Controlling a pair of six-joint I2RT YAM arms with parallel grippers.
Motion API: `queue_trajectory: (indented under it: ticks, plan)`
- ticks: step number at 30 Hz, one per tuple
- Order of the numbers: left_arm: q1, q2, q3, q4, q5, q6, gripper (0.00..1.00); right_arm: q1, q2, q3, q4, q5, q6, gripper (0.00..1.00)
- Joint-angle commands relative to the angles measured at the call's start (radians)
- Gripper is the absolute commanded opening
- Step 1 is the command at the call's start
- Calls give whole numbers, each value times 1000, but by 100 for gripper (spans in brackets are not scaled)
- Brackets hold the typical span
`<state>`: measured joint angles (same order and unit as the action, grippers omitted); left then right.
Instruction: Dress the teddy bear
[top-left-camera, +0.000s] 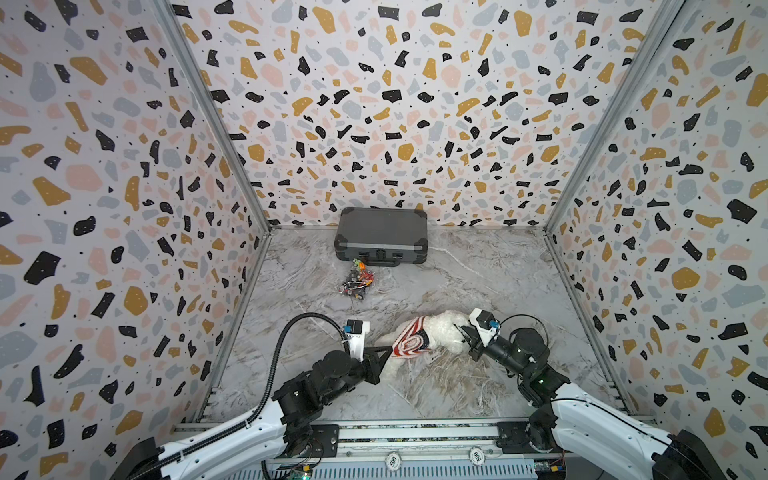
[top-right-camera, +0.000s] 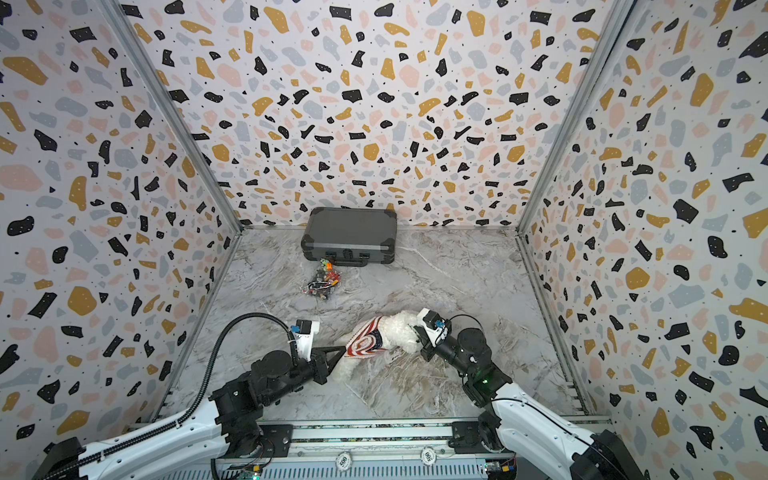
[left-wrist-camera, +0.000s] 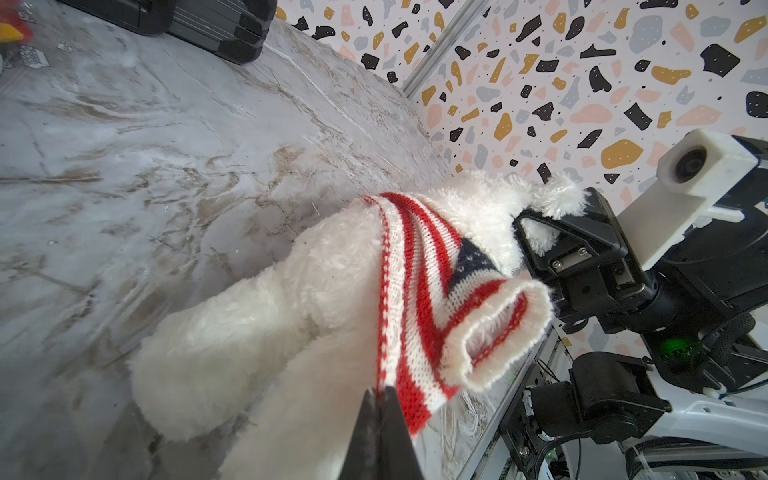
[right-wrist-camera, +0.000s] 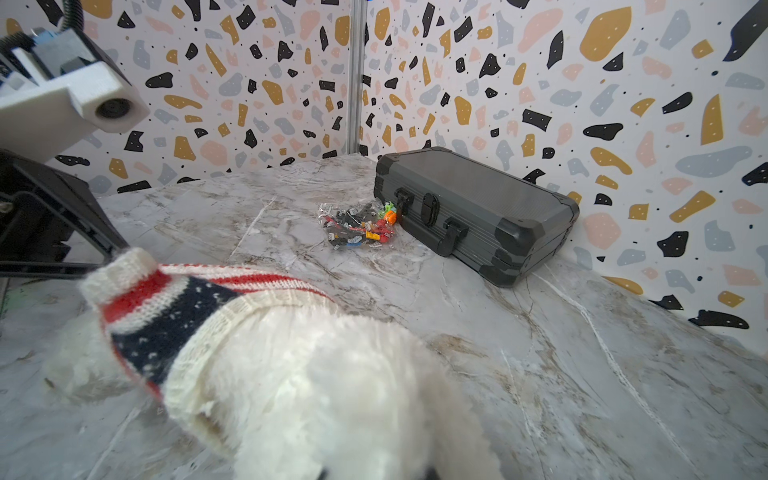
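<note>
While the teddy bear (top-left-camera: 440, 332) lies in the near middle of the table (top-left-camera: 478, 270), head to the right and legs to the near left, each of the 2 arms takes 1 end. The right gripper (top-left-camera: 464, 332) is clamped on fur at the bear's head, by an ear; I judge this anchors the toy against sliding. The left gripper (left-wrist-camera: 380, 395) has its jaws pinched together on the hem of the striped sweater (left-wrist-camera: 419, 299), and the knit runs taut from the torso toward it, suited to drawing the garment down over the body. What looks like 1 empty sleeve (left-wrist-camera: 519, 307) hangs loose, so dressing seems roughly half done. A grey case (top-left-camera: 380, 239) and a bag of small parts (top-left-camera: 356, 282) sit far off, close together.
</note>
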<state>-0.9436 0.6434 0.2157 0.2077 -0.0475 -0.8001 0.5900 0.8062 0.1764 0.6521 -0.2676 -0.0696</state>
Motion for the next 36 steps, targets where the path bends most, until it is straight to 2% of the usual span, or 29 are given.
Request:
queue_trajectory:
  ticks: [1,6,12,15,18,20,23,31,36]
  plan:
    - [4,39,-18,35,41,29,0,-24,-7,20,67,42,18,0]
    - [-11,160,54,129,118,75,0,-4,-4,17,86,4,15,0]
    - [-34,228,104,150,120,124,0,31,-17,14,78,7,-13,0]
    - [-34,201,127,76,89,157,17,45,-32,12,68,8,-40,0]
    - [-34,141,176,-102,19,207,29,55,-60,8,57,14,-62,0]
    - [-34,109,209,-217,-18,238,35,59,-77,8,47,14,-73,0]
    - [-34,78,257,-315,-24,271,37,59,-82,13,31,27,-82,0]
    - [-61,132,378,-321,56,346,15,67,-48,35,18,32,-87,0]
    - [-66,224,431,-305,61,380,12,69,-43,36,12,36,-87,0]
